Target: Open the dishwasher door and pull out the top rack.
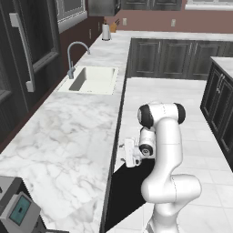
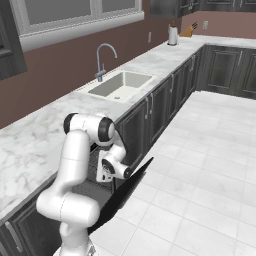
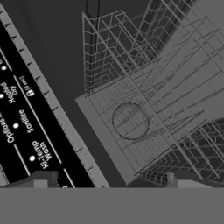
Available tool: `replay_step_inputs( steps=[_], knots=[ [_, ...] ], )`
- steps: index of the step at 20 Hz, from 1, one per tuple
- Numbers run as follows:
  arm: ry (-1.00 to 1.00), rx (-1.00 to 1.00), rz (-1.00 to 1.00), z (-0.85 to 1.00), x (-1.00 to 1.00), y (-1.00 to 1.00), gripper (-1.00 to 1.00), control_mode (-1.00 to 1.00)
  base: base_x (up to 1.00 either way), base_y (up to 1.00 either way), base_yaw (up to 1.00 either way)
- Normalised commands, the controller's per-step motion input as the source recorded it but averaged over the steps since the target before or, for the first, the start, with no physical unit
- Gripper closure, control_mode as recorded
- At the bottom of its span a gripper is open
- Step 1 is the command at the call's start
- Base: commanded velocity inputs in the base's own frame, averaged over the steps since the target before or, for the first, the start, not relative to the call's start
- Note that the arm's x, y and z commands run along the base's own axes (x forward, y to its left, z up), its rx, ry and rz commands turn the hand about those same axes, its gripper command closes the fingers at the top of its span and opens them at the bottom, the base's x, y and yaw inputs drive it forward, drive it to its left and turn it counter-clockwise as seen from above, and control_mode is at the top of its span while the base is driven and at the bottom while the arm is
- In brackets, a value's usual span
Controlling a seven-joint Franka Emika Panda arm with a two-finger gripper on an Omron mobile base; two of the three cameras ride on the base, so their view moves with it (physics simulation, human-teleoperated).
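On the left of the left base view a grey appliance with a small screen [image 1: 20, 211] sits at the near corner of the marble counter [image 1: 59, 145]. Further along the counter the sink [image 1: 93, 79] is set in near the front edge, with the tap [image 1: 73, 57] at its back. At the far corner stand a paper roll [image 1: 106, 32] and a knife block [image 1: 114, 26].

Right of the counter's front edge, the door [image 1: 129, 191] hangs open, a black panel tilted down and out over the white tile floor [image 1: 200, 136]. The gripper [image 1: 129, 152] sits just above the door's upper edge, close to the counter front. The arm [image 1: 166, 150] rises behind it.

In the right base view the door [image 2: 125, 192] slants out from the cabinet row, and the gripper [image 2: 104, 172] hangs between the door's top edge and the dishwasher opening. A grey rack [image 2: 95, 162] shows inside the opening, behind the arm.

In the hand view the door's control strip [image 3: 26, 127] with white labels runs down the left. Right of it lies the rack [image 3: 144, 100], a wire grid still inside the tub. The two fingertips [image 3: 41, 179] stand far apart at the bottom, holding nothing.
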Motion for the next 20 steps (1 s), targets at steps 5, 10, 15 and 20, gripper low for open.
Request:
replay_step_inputs(
  steps=[5, 10, 15, 20],
  knots=[
    [-0.01, -0.02, 0.0, -0.05, 0.28, 0.08, -1.0, -1.0, 0.0, 0.0, 0.0],
    [-0.01, -0.01, 0.0, -0.14, 0.32, 0.13, -1.0, -1.0, 0.0, 0.0, 0.0],
    [0.0, 0.0, 0.0, -0.19, 0.33, 0.13, -1.0, -1.0, 0.0, 0.0, 0.0],
    [0.0, 0.0, 0.0, -0.19, 0.33, 0.09, -1.0, -1.0, 0.0, 0.0, 0.0]
  ],
)
